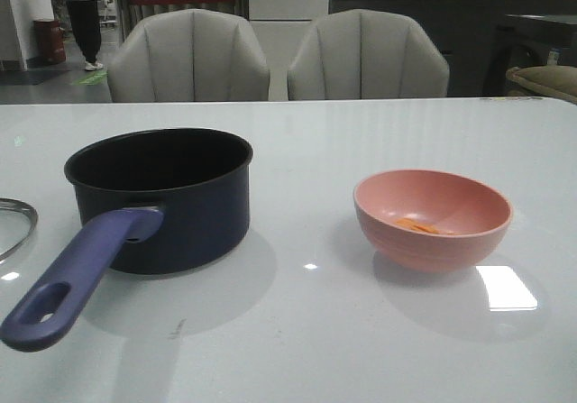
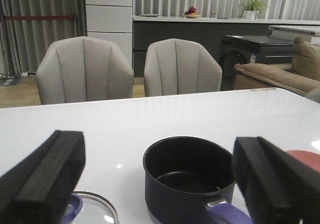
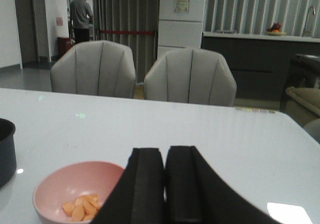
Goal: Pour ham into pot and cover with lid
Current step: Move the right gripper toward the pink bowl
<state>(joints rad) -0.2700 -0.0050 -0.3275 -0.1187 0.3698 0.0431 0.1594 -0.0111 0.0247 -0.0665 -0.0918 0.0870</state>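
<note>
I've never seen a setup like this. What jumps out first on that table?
A dark pot with a long purple handle stands on the left of the white table, empty inside. To its right sits a pink bowl holding a few orange ham slivers. At the far left edge, the glass lid peeks in.

Black, matte gripper pads are seen on both arms.
The left gripper (image 2: 160,184) is fitted with blocky, rectangular fingers (image 2: 47,176); the right gripper (image 3: 164,189) is fitted with flat, square-topped ones.
</note>
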